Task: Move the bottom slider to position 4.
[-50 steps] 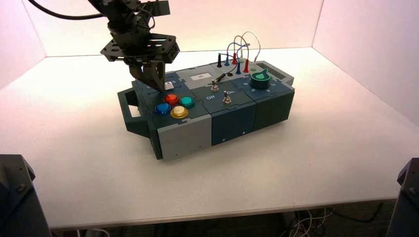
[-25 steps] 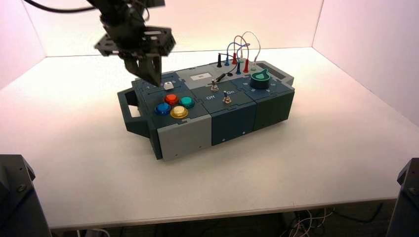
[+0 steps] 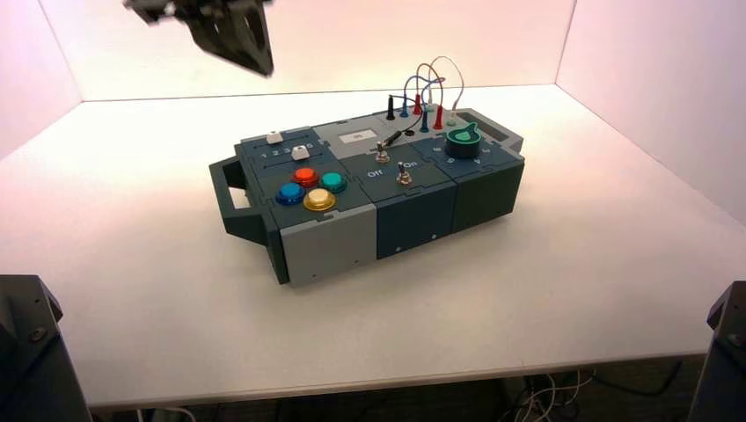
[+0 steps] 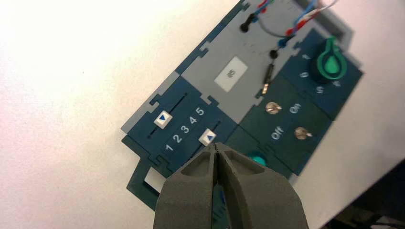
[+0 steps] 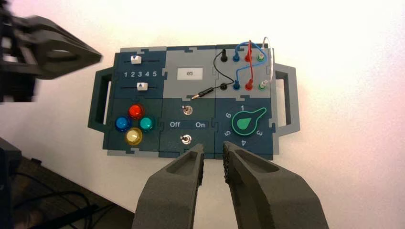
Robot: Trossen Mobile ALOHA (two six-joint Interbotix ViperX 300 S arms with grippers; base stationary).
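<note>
The bottom slider's white cap (image 3: 301, 153) sits in its slot on the box's left panel, behind the coloured buttons. In the left wrist view the cap (image 4: 207, 137) stands beside the printed row 1 to 5, between the 3 and the 4 (image 4: 193, 120), nearer the 4. It also shows in the right wrist view (image 5: 142, 86), below the 3. My left gripper (image 3: 262, 63) is shut and empty, high above the table behind the box's left end; its tips (image 4: 217, 147) hang well above the cap. My right gripper (image 5: 213, 151) is open and empty, off the box's front.
The twin top slider cap (image 4: 163, 118) sits near the 2 to 3. Four round buttons (image 3: 306, 186), two toggle switches (image 3: 393, 164), a green pointer dial (image 3: 463, 138) and looped wires (image 3: 427, 92) fill the box. White walls ring the table.
My left gripper, shut, has lifted off the slider panel and risen almost straight up. The bottom slider's cap has stayed where it was.
</note>
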